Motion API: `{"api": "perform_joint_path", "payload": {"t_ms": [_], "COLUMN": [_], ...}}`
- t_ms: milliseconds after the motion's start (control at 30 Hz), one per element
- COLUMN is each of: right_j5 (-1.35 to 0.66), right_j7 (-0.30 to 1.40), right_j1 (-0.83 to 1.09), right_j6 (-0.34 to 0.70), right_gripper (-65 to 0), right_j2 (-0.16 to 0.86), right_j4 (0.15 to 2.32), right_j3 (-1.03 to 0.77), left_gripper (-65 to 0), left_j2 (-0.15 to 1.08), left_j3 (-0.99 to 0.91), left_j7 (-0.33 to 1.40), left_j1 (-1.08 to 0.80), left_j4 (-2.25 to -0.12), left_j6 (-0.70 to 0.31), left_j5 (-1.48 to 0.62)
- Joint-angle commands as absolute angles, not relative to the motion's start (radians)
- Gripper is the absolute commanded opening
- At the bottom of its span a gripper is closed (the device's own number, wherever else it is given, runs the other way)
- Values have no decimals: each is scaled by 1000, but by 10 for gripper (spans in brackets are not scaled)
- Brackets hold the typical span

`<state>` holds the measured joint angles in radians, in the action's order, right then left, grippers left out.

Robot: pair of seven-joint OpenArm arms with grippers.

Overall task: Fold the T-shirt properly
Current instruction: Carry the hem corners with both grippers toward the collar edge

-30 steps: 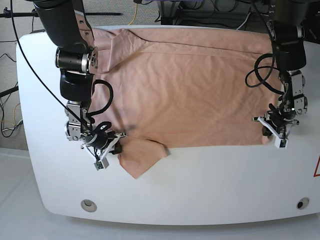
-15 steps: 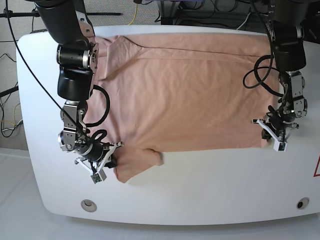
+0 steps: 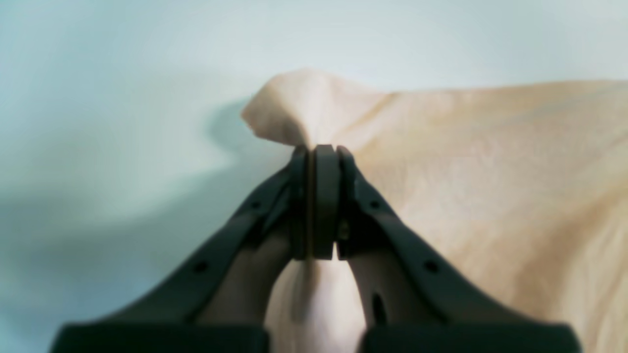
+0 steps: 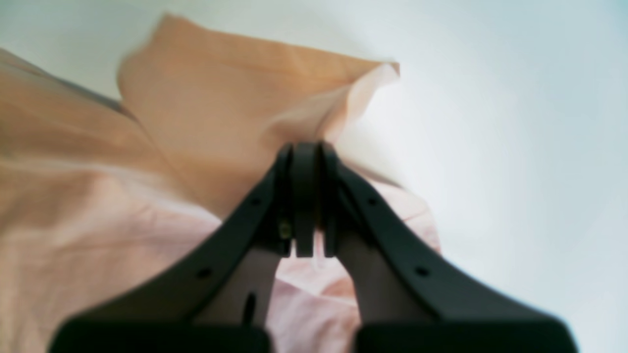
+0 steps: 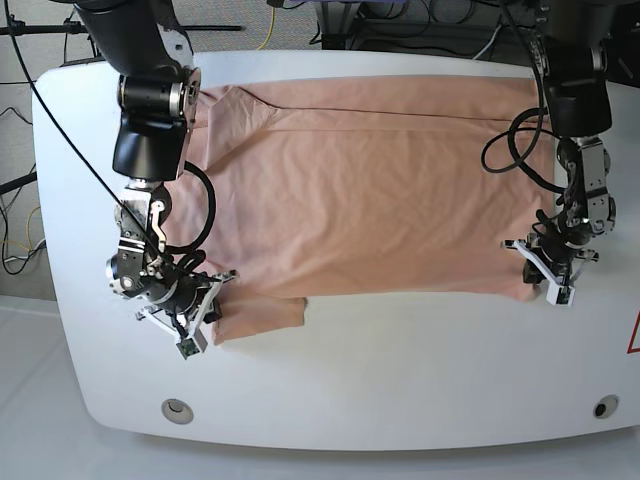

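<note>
The jaws of the left gripper (image 3: 316, 152) are clenched on a pinched-up corner of the T-shirt (image 5: 370, 190), cloth bunching above and below the pads. The right gripper (image 4: 305, 149) is likewise clamped on a fold of a sleeve. In the base view the left gripper (image 5: 548, 275) is seen at the shirt's near corner on that view's right, the right gripper (image 5: 200, 310) at the sleeve on its left. The salmon-pink shirt is spread flat across the white table (image 5: 420, 370), slightly wrinkled

The salmon-pink T-shirt (image 5: 370, 190) lies spread flat and wrinkled across the white table, its sleeve extending at the near-left corner.
</note>
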<state>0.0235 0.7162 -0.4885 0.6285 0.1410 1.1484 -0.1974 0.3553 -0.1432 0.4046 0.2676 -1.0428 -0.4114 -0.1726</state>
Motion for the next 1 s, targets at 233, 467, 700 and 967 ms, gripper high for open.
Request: {"api": "perform_joint_path", "payload": {"t_ms": [233,467,700,967], "right_j5": [-15,-8,-15,-15], "right_j7": [774,816,870,943], "right_j1": [-424,-369,-322,-266], "right_j6": [633,634,640,645], "right_gripper": [-650,-650,-650,-650], "right_j2": [160,164,161,161], "right_j4": [1349,1435,1511,1594], "right_j3": [-197,-201,-205,-205], "left_gripper": [-650,-650,-650,-650], "left_j2": [371,368,370,371], "left_j3": [-150,-154,-155,-157], "left_j7": [394,400,403,404], "left_j1": [227,184,135,77], "left_j4": [-1201,-1258,-1302,-1351], "left_j6": [-420,-423,-416,-417], "left_j5": [-185,-185,-182,-179]}}
